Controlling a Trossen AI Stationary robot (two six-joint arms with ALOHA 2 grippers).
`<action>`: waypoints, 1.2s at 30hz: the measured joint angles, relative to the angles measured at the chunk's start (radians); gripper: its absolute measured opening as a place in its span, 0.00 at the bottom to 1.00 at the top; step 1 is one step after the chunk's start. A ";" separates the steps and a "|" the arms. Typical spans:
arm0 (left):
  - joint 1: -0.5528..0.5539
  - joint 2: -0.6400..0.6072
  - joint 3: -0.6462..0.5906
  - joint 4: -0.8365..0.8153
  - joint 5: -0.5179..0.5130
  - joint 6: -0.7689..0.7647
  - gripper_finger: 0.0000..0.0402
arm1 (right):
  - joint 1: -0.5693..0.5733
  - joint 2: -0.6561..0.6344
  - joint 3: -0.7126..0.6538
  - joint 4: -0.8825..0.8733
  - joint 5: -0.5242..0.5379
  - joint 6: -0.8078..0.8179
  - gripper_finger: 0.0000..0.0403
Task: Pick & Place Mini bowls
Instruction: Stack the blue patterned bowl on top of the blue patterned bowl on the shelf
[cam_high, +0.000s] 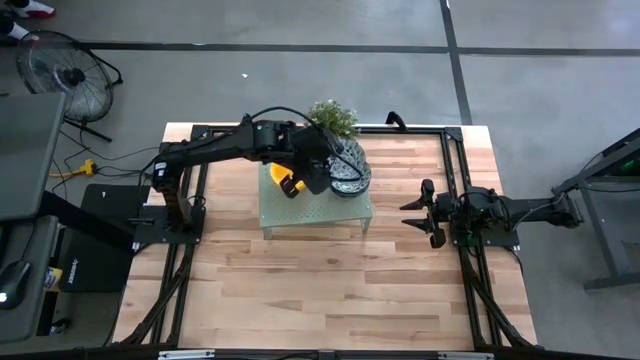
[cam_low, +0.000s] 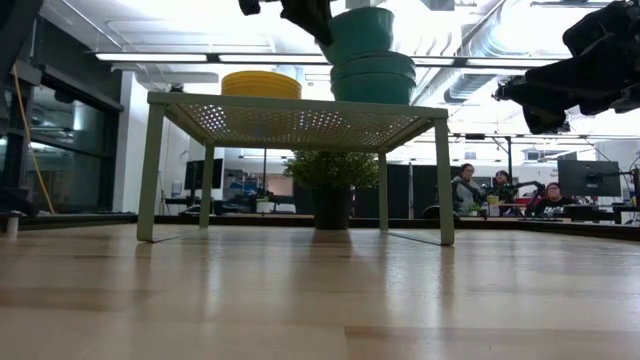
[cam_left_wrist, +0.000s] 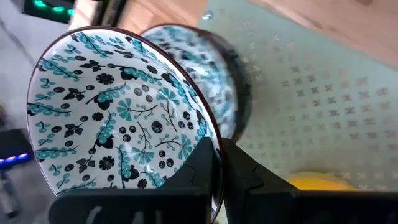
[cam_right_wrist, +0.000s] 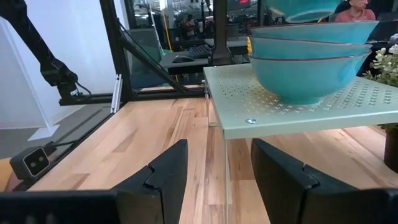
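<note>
A light wooden table (cam_high: 330, 280) stands on a grey concrete floor, with a floor fan (cam_high: 62, 78) beyond its far left corner; the low view looks across it into an office where people (cam_low: 465, 188) sit at monitors. On the table rests a pale green perforated metal stand (cam_high: 300, 215) with four thin legs, and a small green potted plant (cam_high: 333, 117) sits at its far edge, visible beneath the stand in the low view.

Left gripper (cam_left_wrist: 219, 167): positioned above the stand's right portion, fingers pinched on the rim of one patterned mini bowl (cam_left_wrist: 118, 118), white inside with a dense blue-green leaf and flower pattern. The bowl is held tilted, just above the stack of patterned bowls (cam_low: 372, 78) that stands on the stand. The low view shows the held bowl's teal outside raised over three stacked teal bowls; whether it touches the stack cannot be told.

Stack of yellow mini bowls (cam_low: 261, 84): rests on the left portion of the stand, beside the patterned stack and apart from it. The number of bowls in it cannot be counted. The overhead view shows it partly hidden by the left arm.

Right gripper (cam_high: 420, 212): waits above the table near its right edge, well apart from the stand, its fingers spread and holding nothing. Its wrist view looks toward the stand and the teal undersides of the stacked bowls.
</note>
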 joint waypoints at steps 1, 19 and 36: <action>0.003 0.001 -0.001 -0.006 0.008 -0.003 0.01 | 0.000 0.000 0.000 0.000 0.000 0.001 0.41; 0.014 0.058 0.003 0.038 0.037 -0.022 0.01 | 0.000 0.002 0.000 -0.004 -0.007 0.014 0.41; 0.013 0.060 0.001 0.042 0.066 -0.027 0.01 | 0.000 0.009 0.000 -0.005 -0.013 0.015 0.41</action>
